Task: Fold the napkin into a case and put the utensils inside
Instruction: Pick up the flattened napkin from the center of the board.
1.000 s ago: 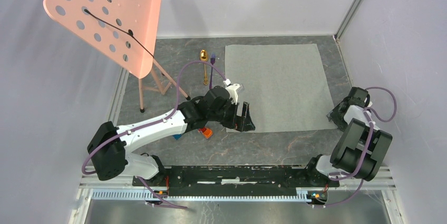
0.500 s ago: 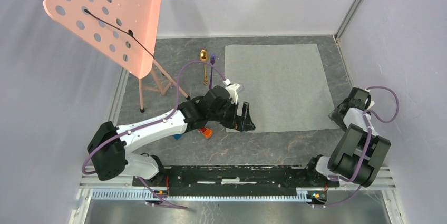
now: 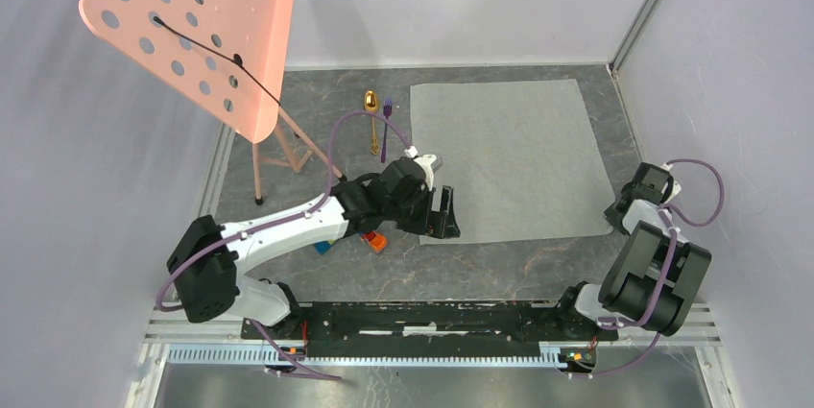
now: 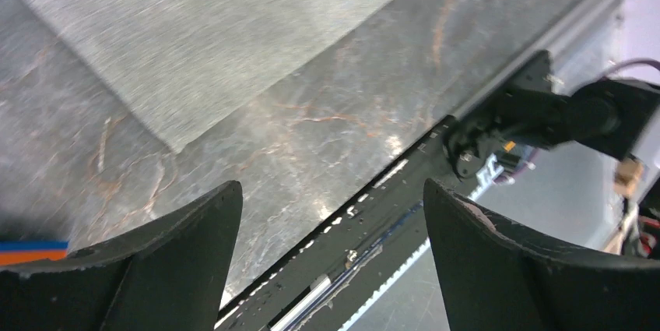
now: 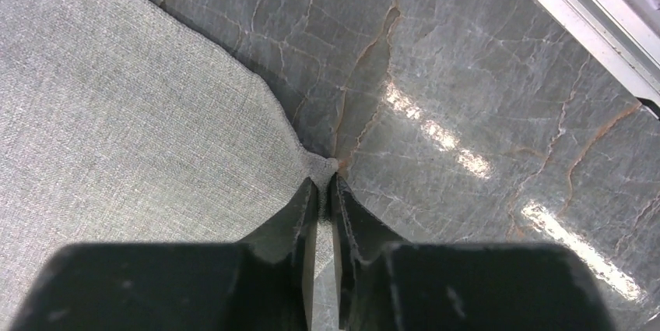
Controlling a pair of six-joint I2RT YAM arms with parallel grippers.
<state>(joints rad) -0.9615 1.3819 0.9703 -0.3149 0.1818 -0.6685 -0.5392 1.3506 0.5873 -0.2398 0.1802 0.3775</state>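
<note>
Only my right wrist view shows the right gripper (image 5: 327,183) clamped on a corner of the napkin (image 5: 117,113); the left gripper (image 4: 331,187) gapes near an orange block (image 3: 377,242).

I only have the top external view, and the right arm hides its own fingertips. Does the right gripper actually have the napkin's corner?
Observer: Yes. In the right wrist view the right gripper is shut on the napkin, with the corner puckered between the fingertips.
Operator: And the left one, is it gripping anything?
Observer: No. In the left wrist view the left gripper is open with its fingers spread wide. The napkin's near-left corner lies flat ahead of them, untouched.
</note>
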